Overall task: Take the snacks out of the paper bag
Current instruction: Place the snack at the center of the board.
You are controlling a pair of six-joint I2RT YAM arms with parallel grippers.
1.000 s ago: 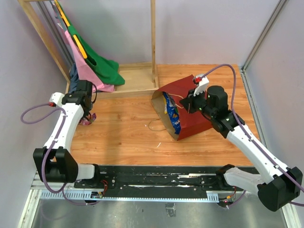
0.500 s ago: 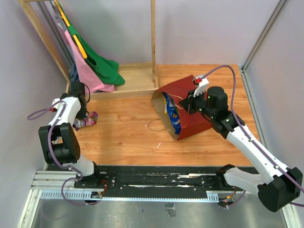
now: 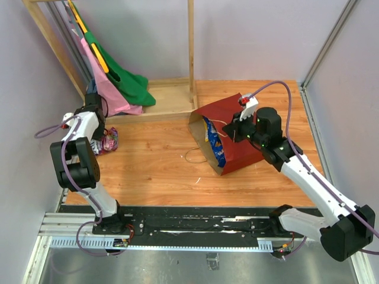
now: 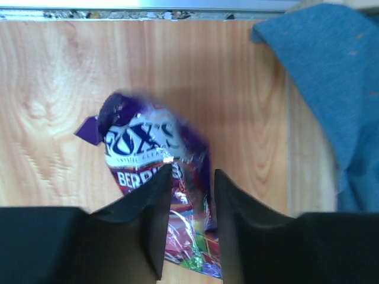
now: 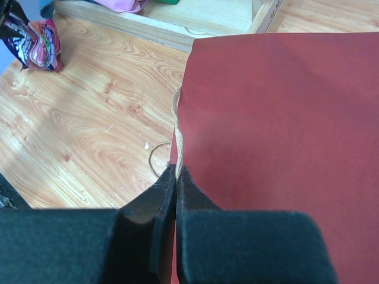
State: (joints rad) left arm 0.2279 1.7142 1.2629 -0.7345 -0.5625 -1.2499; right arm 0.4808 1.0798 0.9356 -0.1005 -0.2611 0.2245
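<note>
Wooden tabletop (image 3: 160, 160) lies under both arms. The left gripper (image 4: 192, 171), jaws slightly parted, straddles a blurred purple packet (image 4: 139, 145) whose lower end is hidden behind the fingers. The right gripper (image 5: 176, 171) is clamped tight on the string handle of the tipped paper bag (image 5: 278, 118). A blue chip bag (image 3: 214, 142) shows only partly in the bag's mouth.

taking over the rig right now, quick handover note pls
Left tool: jaws parted over the purple packet, which lies at the left side of the table and looks released.
Right tool: shut on the string handle of the paper bag.
The paper bag lies on its side, mouth facing left, with the blue chip bag in its mouth.
Done: purple packet is out.
Left: pull out the blue chip bag. Anything deeper in the bag is hidden.
</note>
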